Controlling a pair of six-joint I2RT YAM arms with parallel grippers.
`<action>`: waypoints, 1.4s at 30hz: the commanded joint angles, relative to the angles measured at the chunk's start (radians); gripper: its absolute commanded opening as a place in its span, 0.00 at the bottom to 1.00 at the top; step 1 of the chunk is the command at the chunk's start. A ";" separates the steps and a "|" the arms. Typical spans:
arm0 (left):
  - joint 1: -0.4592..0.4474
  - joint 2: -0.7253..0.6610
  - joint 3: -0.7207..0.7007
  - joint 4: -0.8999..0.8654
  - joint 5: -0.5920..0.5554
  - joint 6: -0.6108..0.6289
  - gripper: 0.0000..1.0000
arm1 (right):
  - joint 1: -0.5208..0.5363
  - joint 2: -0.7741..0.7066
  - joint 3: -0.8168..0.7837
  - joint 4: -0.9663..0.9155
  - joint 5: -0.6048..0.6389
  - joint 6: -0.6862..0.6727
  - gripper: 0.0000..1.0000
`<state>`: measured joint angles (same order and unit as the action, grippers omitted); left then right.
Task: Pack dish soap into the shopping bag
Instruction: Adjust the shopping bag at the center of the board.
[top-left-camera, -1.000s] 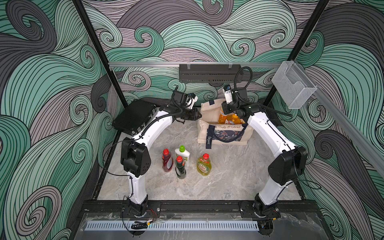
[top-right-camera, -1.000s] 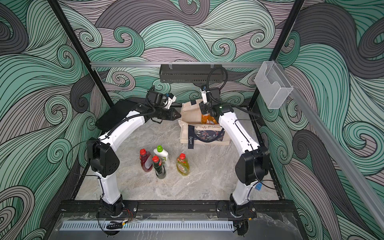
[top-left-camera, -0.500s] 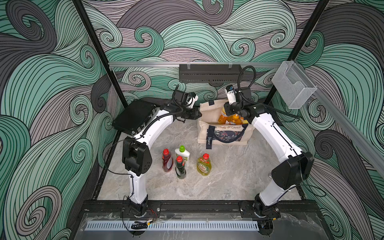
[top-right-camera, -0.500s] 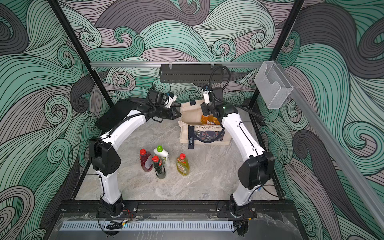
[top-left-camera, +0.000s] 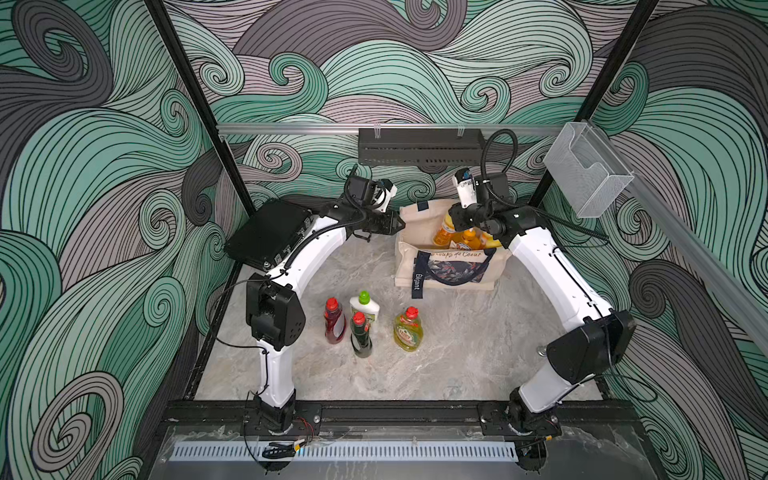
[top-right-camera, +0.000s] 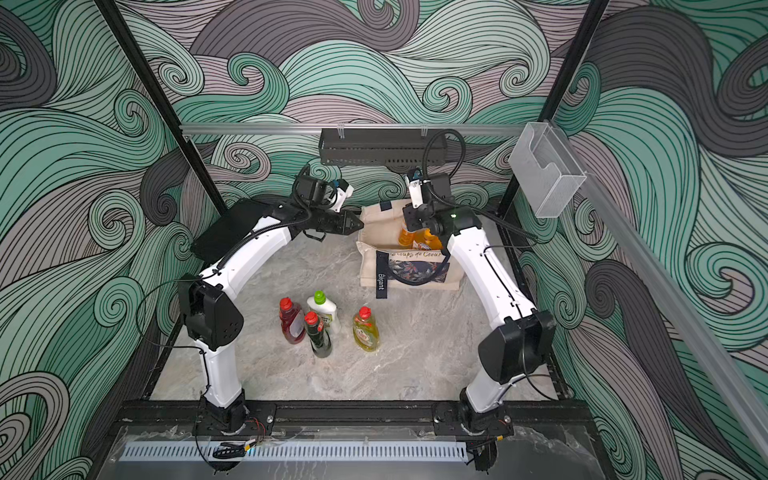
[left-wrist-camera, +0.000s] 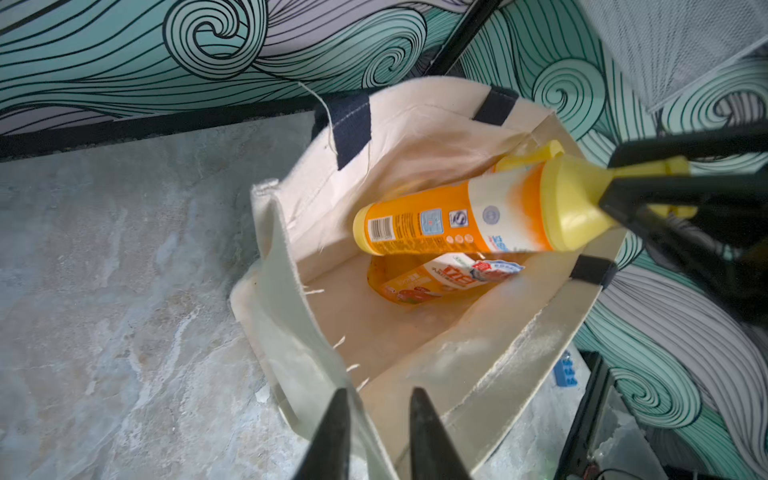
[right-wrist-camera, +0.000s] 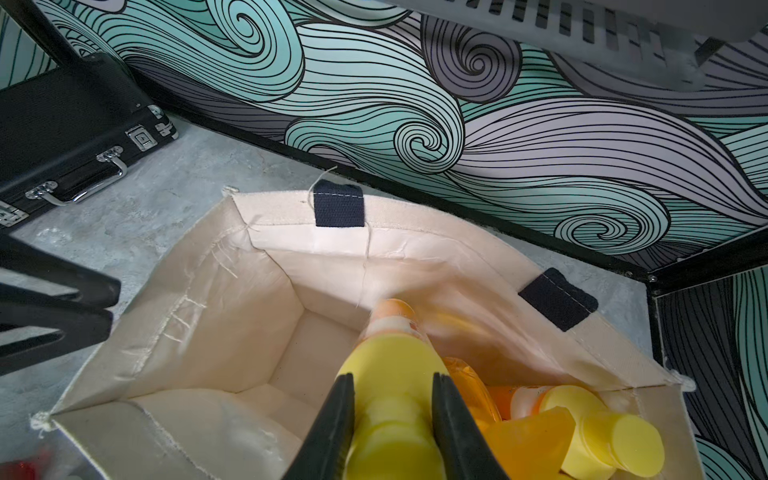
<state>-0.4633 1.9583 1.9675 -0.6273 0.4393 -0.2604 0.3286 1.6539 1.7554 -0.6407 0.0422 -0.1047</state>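
Observation:
The cream shopping bag (top-left-camera: 451, 266) (top-right-camera: 409, 266) stands open at the back of the table. My right gripper (right-wrist-camera: 392, 380) is shut on the yellow cap of an orange dish soap bottle (left-wrist-camera: 449, 224) (top-left-camera: 444, 230), whose body hangs tilted inside the bag's mouth. Two more orange bottles (right-wrist-camera: 598, 436) (left-wrist-camera: 436, 282) lie in the bag. My left gripper (left-wrist-camera: 380, 395) (top-left-camera: 399, 224) is at the bag's left rim with its jaws apart, and the rim's edge passes between them. Red (top-left-camera: 334, 322), white (top-left-camera: 365, 305), dark-green (top-left-camera: 360, 334) and yellow (top-left-camera: 408, 330) bottles stand on the table.
A black hard case (top-left-camera: 270, 232) (right-wrist-camera: 62, 124) lies at the back left, close behind my left arm. A black tray (top-left-camera: 419, 145) hangs on the back wall above the bag. A clear holder (top-left-camera: 586, 170) is fixed to the right rail.
My right arm's elbow has swung out to the right while its gripper stays over the bag with the bottle. The left gripper's jaws have parted at the bag's rim.

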 joint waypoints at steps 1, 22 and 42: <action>-0.004 0.037 0.079 -0.042 -0.051 0.037 0.43 | -0.006 -0.075 0.010 0.041 -0.018 0.023 0.00; -0.005 0.248 0.321 -0.190 -0.115 0.093 0.41 | -0.002 -0.027 -0.059 0.112 0.088 -0.015 0.00; -0.003 0.160 0.194 -0.120 -0.099 0.070 0.07 | 0.006 0.078 -0.040 0.246 0.226 -0.076 0.00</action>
<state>-0.4633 2.1784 2.1876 -0.7555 0.3336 -0.1848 0.3435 1.7363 1.6730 -0.5186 0.1364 -0.1146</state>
